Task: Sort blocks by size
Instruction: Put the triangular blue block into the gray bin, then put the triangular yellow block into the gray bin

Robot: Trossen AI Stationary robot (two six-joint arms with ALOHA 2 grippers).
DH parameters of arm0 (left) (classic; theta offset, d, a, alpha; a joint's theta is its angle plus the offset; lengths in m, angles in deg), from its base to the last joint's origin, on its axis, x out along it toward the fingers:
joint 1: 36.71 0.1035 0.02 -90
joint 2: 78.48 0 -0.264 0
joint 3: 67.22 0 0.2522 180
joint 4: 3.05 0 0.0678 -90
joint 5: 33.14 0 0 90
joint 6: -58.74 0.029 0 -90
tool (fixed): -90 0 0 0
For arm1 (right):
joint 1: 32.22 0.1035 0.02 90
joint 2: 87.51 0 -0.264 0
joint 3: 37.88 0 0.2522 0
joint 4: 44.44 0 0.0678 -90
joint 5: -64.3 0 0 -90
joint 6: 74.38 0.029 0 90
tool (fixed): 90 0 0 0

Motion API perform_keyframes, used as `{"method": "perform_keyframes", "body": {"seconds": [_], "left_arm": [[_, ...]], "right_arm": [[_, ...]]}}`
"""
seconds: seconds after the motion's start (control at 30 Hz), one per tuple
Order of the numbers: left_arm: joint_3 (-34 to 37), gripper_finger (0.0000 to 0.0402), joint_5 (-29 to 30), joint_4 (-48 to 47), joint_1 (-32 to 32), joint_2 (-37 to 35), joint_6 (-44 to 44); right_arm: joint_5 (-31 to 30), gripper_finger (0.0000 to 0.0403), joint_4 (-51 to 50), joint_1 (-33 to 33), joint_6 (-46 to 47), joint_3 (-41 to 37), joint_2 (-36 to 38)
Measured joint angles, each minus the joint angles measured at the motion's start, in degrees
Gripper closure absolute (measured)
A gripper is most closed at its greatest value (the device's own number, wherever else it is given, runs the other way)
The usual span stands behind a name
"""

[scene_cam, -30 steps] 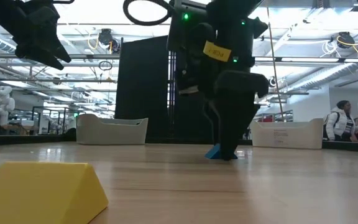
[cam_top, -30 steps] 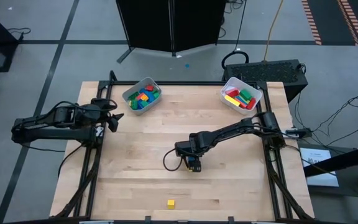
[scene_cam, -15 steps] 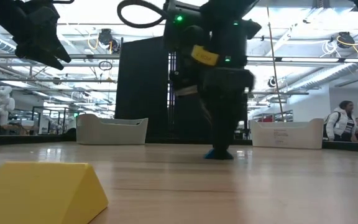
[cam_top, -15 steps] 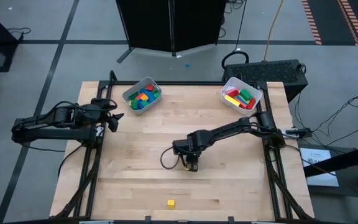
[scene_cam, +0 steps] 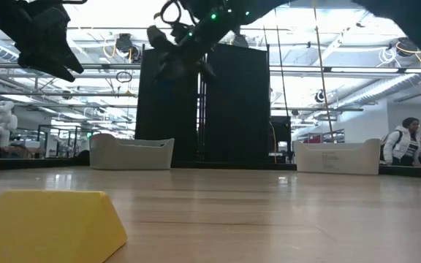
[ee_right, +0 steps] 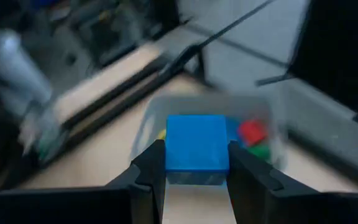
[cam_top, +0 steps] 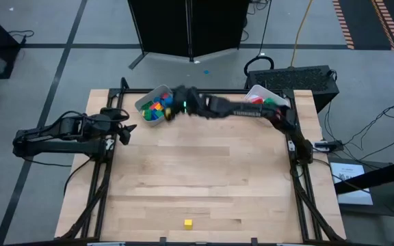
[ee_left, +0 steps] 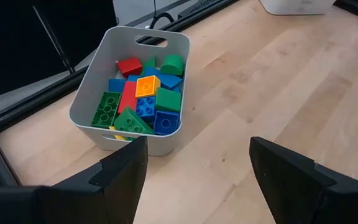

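Observation:
My right gripper (cam_top: 168,109) hangs high above the table's far left, next to the left white bin (cam_top: 144,104), shut on a small blue block (ee_right: 196,149). That bin holds several red, blue, green, orange and yellow blocks (ee_left: 138,102). The right white bin (cam_top: 250,96) at the far right holds several more blocks (cam_top: 265,108). One yellow block (cam_top: 188,223) lies flat on the table near the front edge. My left gripper (cam_top: 124,131) waits open at the table's left edge, holding nothing. My right gripper pinches the blue block by two opposite sides (ee_right: 170,152) between its two fingers (ee_right: 146,177). The block is lifted well clear of the table, and the left bin shows just beyond it in the wrist view.
The right arm (cam_top: 252,113) stretches across the far part of the table between the two bins. The table's middle and near part is bare wood (cam_top: 204,178) apart from the yellow block. Black frame rails (cam_top: 104,171) run along the table's left and right sides.
My right gripper has shut on the blue block at the table's middle, lifted it off the wood and swung up and toward the far left, to the left bin. The blue block has left the table with it.

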Motion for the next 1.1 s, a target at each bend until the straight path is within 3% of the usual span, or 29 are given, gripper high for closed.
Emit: {"method": "perform_keyframes", "body": {"seconds": [0.1,0.33,0.5,0.57,0.73,0.87,0.93,1.1], "left_arm": [[0.0,0.012,0.0,0.0,0.0,0.0,0.0],[0.0,0.012,0.0,-0.1,0.0,0.0,0.0],[0.0,0.012,0.0,-0.2,0.0,0.0,0.0],[0.0,0.012,0.0,-0.1,0.0,0.0,0.0],[0.0,0.012,0.0,-0.1,0.0,0.0,0.0],[0.0,0.012,-0.1,-0.1,0.0,0.0,0.0],[0.0,0.012,-0.1,-0.1,0.0,0.0,0.0],[0.0,0.012,-0.3,-0.2,0.0,0.0,0.0]], "right_arm": [[0.5,0.0292,1.5,-3.7,1.6,6.6,-4.2],[8.8,0.0292,-2.7,-6.6,2.6,24.6,-18.1],[11.7,0.0292,-3.0,-7.6,5.9,24.2,-20.4],[11.8,0.0264,-3.9,-7.8,7.0,24.3,-20.7],[12.0,0.0132,-7.3,-7.9,7.2,24.3,-20.7],[12.1,0.0113,-9.8,-7.9,7.5,26.0,-20.3],[15.9,0.0123,-10.6,-7.9,7.3,26.0,-18.5],[33.8,0.0159,-19.8,-4.7,4.1,26.2,-11.0]]}}
